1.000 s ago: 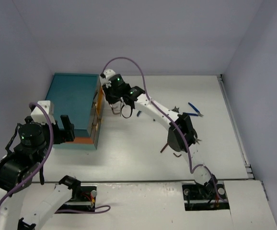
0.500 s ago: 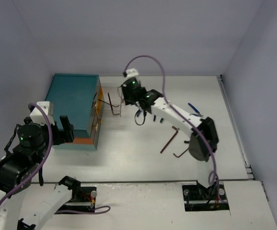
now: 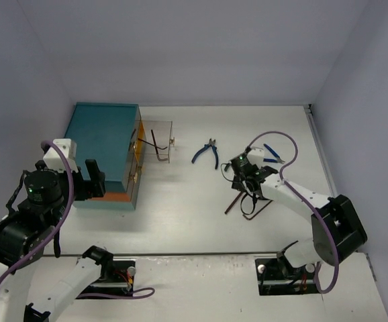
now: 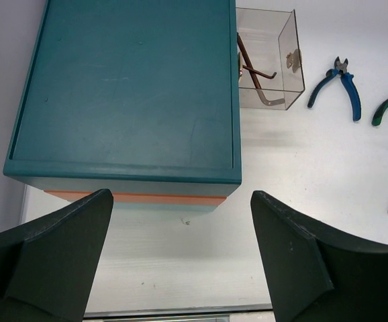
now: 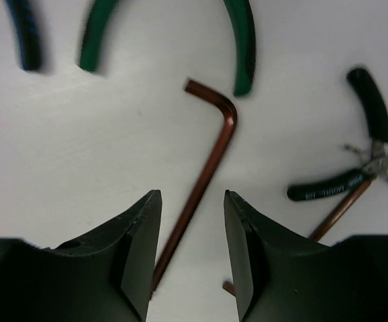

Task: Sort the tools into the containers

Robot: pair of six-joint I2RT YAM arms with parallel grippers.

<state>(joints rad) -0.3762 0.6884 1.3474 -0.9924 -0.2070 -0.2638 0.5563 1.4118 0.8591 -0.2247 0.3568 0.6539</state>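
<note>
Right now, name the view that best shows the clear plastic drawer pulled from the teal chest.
Left wrist: the clear plastic drawer is close and sharp, its brass knob and the L-shaped hex keys inside plain. Top external shows it small and faint; right wrist shows none of it.

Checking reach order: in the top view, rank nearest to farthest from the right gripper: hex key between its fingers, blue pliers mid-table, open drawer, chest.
1. Hex key, directly under the right gripper.
2. Blue pliers, back and left.
3. Drawer, further left, pulled out.
4. Chest, leftmost.
</note>
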